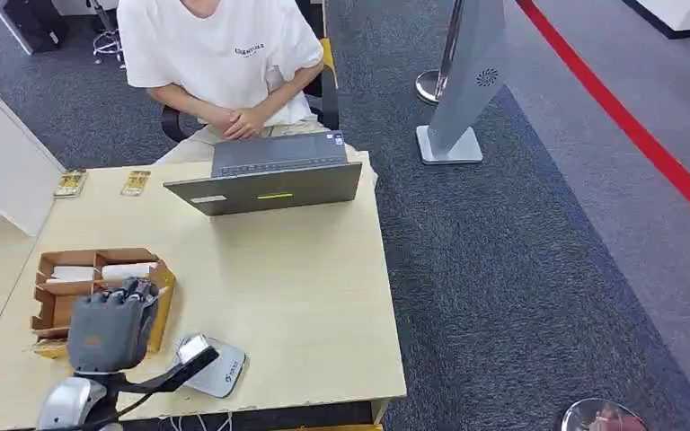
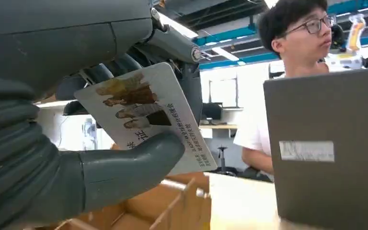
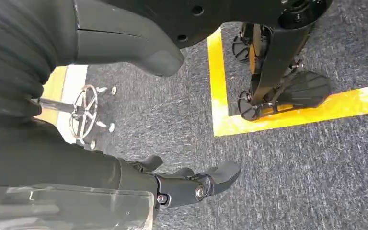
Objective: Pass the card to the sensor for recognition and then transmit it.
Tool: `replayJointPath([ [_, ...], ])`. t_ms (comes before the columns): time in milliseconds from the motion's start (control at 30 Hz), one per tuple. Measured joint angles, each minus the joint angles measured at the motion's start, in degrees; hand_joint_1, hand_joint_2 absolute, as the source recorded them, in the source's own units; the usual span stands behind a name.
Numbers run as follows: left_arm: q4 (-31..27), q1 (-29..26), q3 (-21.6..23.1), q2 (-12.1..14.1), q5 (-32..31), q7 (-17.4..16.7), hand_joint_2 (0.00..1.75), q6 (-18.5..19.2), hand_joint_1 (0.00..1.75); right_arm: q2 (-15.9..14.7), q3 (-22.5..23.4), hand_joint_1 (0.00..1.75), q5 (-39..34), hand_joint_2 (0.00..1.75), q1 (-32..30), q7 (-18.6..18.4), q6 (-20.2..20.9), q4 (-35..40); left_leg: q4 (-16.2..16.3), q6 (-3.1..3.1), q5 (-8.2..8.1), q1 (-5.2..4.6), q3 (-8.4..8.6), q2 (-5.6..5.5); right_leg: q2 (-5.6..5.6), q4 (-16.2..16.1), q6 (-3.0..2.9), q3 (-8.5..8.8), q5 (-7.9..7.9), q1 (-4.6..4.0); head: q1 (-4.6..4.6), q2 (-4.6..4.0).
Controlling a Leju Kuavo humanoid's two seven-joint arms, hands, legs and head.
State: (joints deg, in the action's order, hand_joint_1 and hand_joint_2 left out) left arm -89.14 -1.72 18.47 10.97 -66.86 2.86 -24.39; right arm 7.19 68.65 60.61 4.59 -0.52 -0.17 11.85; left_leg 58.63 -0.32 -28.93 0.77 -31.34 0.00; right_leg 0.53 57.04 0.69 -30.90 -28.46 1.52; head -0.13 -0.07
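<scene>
Left hand (image 2: 76,158) pinching card (image 2: 148,115) thumb-to-fingers, above box (image 1: 99,292); sensor (image 1: 220,370) at four o'clock. Thin, stiff, slick; best gripped by edges. Right hand (image 3: 187,184) hanging, fingers loosely apart, holding nothing.

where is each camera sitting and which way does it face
Head view: high on the robot, looking forward and down at the table, cardboard box, sensor, laptop and seated person; the left hand rises from below.
Left wrist view: behind the left hand, facing across the table; thumb and fingers pinch the card.
Right wrist view: on the hanging arm, looking down at carpet and yellow floor tape; the right hand holds nothing.
Head and left wrist views share laptop, person and box.
</scene>
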Motion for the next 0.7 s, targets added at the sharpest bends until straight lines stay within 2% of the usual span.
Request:
replayJointPath([
  [167, -2.62, -4.85, -0.39, 0.50, 1.62, 0.06, 1.75, -0.90, 1.75, 0.00, 0.74, 0.00, -0.15, 1.75, 0.01, 0.04, -0.20, -0.07, 0.00, 0.00, 0.01, 0.00, 0.01, -0.01, -0.03, 0.00, 0.00, 0.05, 0.01, 0.00, -0.02, 0.00],
  [367, -1.94, -8.62, -1.53, 0.28, 3.52, 0.57, 1.75, -2.49, 1.75, 0.00, 0.79, 0.00, 0.64, 1.75, 0.03, -0.44, -0.76, -0.11, 0.00, 0.01, 0.02, 0.00, 0.01, -0.08, -0.11, 0.00, 0.00, 0.05, 0.01, 0.00, 0.00, 0.00],
  [500, 1.14, -8.71, -1.51, -0.79, 3.43, 0.94, 1.75, -2.51, 1.75, 0.02, 0.74, 0.00, 1.95, 1.75, 0.03, -0.42, -0.81, -0.11, 0.00, 0.01, 0.02, -0.01, 0.01, -0.07, -0.10, 0.00, 0.00, 0.05, 0.01, 0.01, -0.02, 0.00],
  [700, 9.08, -7.22, -1.18, -2.45, 2.32, 0.70, 1.75, -2.18, 1.75, 0.02, 0.44, 0.00, 3.24, 1.75, 0.09, -0.31, -0.79, -0.13, 0.00, 0.01, 0.02, -0.01, 0.02, -0.07, -0.11, -0.01, 0.00, 0.05, 0.02, 0.01, -0.04, 0.00],
])
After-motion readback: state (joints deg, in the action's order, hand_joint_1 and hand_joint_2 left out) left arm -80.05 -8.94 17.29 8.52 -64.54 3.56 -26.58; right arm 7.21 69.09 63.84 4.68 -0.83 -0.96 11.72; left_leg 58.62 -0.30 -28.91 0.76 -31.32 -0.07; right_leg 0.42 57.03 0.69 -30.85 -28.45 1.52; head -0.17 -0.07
